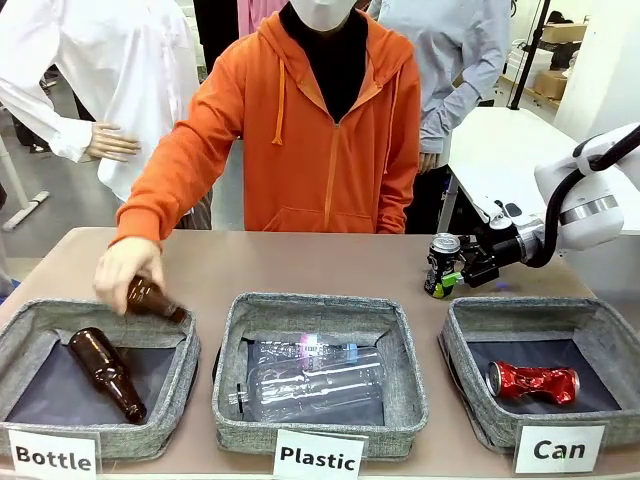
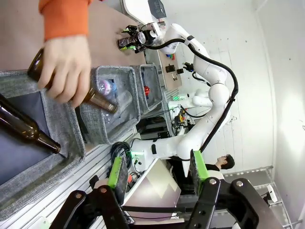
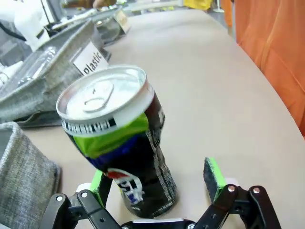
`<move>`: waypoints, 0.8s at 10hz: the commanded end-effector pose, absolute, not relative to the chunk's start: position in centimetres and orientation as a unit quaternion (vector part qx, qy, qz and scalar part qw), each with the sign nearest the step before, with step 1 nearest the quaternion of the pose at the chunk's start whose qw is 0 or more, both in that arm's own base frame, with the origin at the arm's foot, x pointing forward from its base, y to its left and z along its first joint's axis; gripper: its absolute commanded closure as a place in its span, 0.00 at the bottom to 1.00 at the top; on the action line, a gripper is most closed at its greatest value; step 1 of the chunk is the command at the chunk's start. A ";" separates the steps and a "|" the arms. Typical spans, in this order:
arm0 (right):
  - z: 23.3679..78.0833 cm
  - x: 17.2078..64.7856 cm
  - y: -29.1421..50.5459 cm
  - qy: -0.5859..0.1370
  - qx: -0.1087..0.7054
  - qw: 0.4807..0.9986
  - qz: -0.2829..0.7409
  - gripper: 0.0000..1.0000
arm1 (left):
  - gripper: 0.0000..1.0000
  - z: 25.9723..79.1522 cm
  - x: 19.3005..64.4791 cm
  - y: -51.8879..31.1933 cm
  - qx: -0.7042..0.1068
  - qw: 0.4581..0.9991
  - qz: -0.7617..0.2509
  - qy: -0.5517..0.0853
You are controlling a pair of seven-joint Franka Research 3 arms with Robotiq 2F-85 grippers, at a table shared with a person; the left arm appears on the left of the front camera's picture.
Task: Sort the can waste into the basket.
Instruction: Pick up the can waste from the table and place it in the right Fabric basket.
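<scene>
A: Black can (image 3: pixel 119 143)?
B: Slim, silver-topped, green-banded; standing on counter (image 1: pixel 300 262), right of centre, between wide-spread pads of right end effector (image 1: pixel 458 275).
A: Crushed red can (image 1: pixel 533 381)?
B: Shiny, lying in "Can" basket (image 1: pixel 470 330), lower right. Left end effector (image 2: pixel 159 171) parted, empty.

Person's hand (image 2: pixel 69 67) grips a brown glass bottle (image 2: pixel 97 99) above the grey fabric basket (image 2: pixel 62 125); second brown bottle (image 2: pixel 24 126) lies inside. Left gripper (image 2: pixel 157 164) hangs empty, jaws apart.
</scene>
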State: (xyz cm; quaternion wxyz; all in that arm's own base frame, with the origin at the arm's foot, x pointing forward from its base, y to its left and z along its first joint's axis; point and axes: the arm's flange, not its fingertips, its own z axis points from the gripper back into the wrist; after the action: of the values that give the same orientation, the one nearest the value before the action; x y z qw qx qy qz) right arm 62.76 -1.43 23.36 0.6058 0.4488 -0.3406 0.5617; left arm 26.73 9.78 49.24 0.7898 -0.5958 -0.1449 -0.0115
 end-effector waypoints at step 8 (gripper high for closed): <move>24.1 63.8 -1.0 -0.327 0.513 0.574 0.547 0.00 | 0.30 58.0 21.5 18.0 -0.726 0.643 0.010 -0.242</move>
State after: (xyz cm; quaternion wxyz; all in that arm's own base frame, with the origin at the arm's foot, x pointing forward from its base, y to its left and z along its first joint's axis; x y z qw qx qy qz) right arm 62.75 -0.84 23.74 0.5741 0.4998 -0.3336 0.5562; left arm 20.72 17.97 58.47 0.6515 -0.7149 -0.2538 0.0031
